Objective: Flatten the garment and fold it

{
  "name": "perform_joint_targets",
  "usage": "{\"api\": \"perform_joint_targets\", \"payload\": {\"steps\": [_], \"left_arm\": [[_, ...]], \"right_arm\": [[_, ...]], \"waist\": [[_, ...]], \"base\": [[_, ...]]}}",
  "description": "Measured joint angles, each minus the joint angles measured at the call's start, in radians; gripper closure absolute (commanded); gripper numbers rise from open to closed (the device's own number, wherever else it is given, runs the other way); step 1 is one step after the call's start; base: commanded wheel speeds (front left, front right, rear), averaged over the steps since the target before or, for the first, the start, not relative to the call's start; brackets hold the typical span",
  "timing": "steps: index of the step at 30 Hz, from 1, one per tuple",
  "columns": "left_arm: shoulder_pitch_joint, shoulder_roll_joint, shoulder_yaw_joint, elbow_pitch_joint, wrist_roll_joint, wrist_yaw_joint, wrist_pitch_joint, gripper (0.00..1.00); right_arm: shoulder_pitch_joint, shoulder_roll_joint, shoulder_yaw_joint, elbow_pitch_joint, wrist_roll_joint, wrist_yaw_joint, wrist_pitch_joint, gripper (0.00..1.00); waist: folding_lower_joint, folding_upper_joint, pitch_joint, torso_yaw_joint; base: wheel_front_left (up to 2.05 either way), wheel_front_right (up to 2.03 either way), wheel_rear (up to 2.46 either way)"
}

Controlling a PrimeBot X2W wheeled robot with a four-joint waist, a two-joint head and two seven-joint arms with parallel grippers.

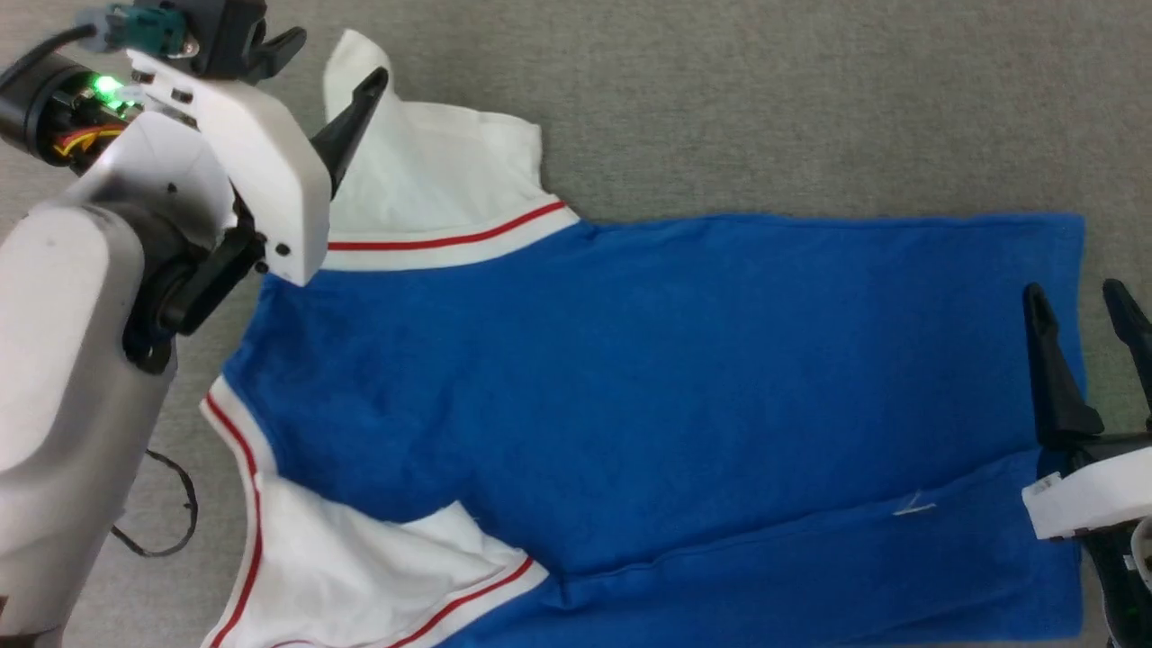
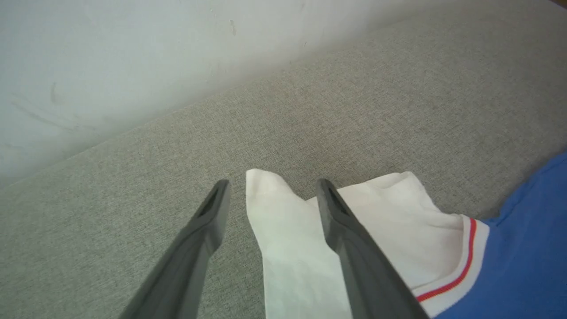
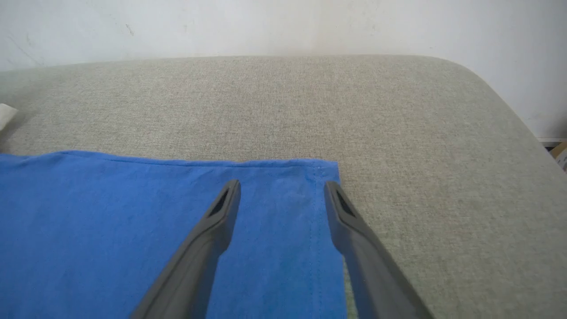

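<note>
Garment: royal-blue T-shirt point(image 1: 630, 378) with white sleeves, spread lengthwise on a grey fabric surface point(image 1: 810, 108), plain blue side up
Collar end: the red-striped neck band point(image 1: 238, 441) lies at the shirt's left end, the hem point(image 1: 1078, 360) at its right end
Far sleeve: the white sleeve point(image 2: 288, 248) juts out past the shirt's far edge, and its tip looks slightly peaked, not flat
Near sleeve: the other white sleeve point(image 1: 360, 558) lies at the shirt's near-left corner, folded in on top of the blue body
Crease: a long fold line point(image 1: 765, 540) runs along the shirt's near side, with a small white tag point(image 1: 913, 508) on it, so that side looks turned in
Left end effector: the left end effector point(image 2: 272, 184) has its fingers spread wide and holds nothing, straddling the far sleeve's tip from above
Right end effector: the right end effector point(image 3: 282, 183) is likewise spread and empty, over the shirt's far hem corner point(image 3: 330, 167)
Contact: neither one touches the cloth
Step in hand: probably flattening is nearly done and the far-side lengthwise fold is being set up
Next move: probably both lower and pinch sleeve and hem corner together, then carry that far edge toward the shirt's middle evenly
Risk: the loose sleeve may bunch if only one layer is caught
</note>
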Motion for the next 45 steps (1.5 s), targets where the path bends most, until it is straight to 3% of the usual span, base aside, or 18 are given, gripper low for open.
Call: {"api": "perform_joint_targets", "payload": {"steps": [8, 9, 10, 11, 17, 22, 26, 35, 45], "left_arm": [[-0.012, 0.009, -0.015, 0.082, -0.006, -0.007, 0.047, 0.00], [-0.012, 0.016, -0.018, 0.093, -0.006, -0.007, 0.063, 0.04], [-0.013, 0.022, -0.019, 0.099, -0.006, -0.007, 0.072, 0.68], [-0.020, 0.027, -0.019, 0.101, -0.006, -0.007, 0.081, 1.00], [-0.033, 0.041, -0.016, 0.099, -0.006, -0.007, 0.080, 1.00], [-0.031, 0.040, -0.020, 0.103, 0.005, -0.007, 0.033, 1.00], [-0.028, 0.039, -0.025, 0.109, 0.010, -0.007, 0.003, 1.00], [-0.026, 0.016, -0.036, 0.113, 0.010, -0.007, -0.024, 1.00], [-0.033, 0.009, -0.041, 0.107, 0.010, -0.007, -0.037, 1.00]], "right_arm": [[-0.007, -0.009, 0.009, 0.030, 0.008, 0.000, -0.008, 0.00], [-0.007, -0.010, 0.010, 0.032, 0.009, 0.000, -0.009, 0.00], [-0.008, -0.011, 0.010, 0.035, 0.009, 0.000, -0.009, 0.00], [-0.010, -0.012, 0.010, 0.036, 0.009, 0.000, -0.009, 0.00], [-0.027, -0.021, 0.008, 0.036, 0.009, 0.000, -0.008, 0.00], [-0.052, -0.068, 0.020, 0.019, 0.017, 0.000, 0.016, 0.00], [-0.100, -0.126, 0.031, -0.004, 0.048, 0.000, 0.083, 0.00], [-0.188, -0.216, 0.004, 0.041, 0.078, 0.000, 0.346, 0.00], [-0.224, -0.220, 0.029, 0.110, 0.088, 0.000, 0.400, 0.00]], "waist": [[-0.0002, 0.0000, 0.046, -0.053], [-0.0002, 0.0000, 0.050, -0.057], [-0.0002, 0.0000, 0.054, -0.060], [-0.0003, 0.0000, 0.058, -0.064], [-0.0003, 0.0000, 0.069, -0.070], [-0.0003, 0.0000, 0.062, -0.059], [-0.0003, 0.0001, 0.051, -0.048], [-0.0003, 0.0000, 0.050, -0.020], [-0.0003, 0.0000, 0.084, 0.012]], "base": [[0.00, 0.00, 0.00], [0.00, 0.00, 0.00], [0.00, 0.00, 0.00], [0.00, 0.00, 0.00], [0.00, 0.00, 0.00], [0.00, 0.00, 0.00], [0.00, 0.00, 0.00], [0.00, 0.00, 0.00], [0.00, 0.00, 0.00]]}}
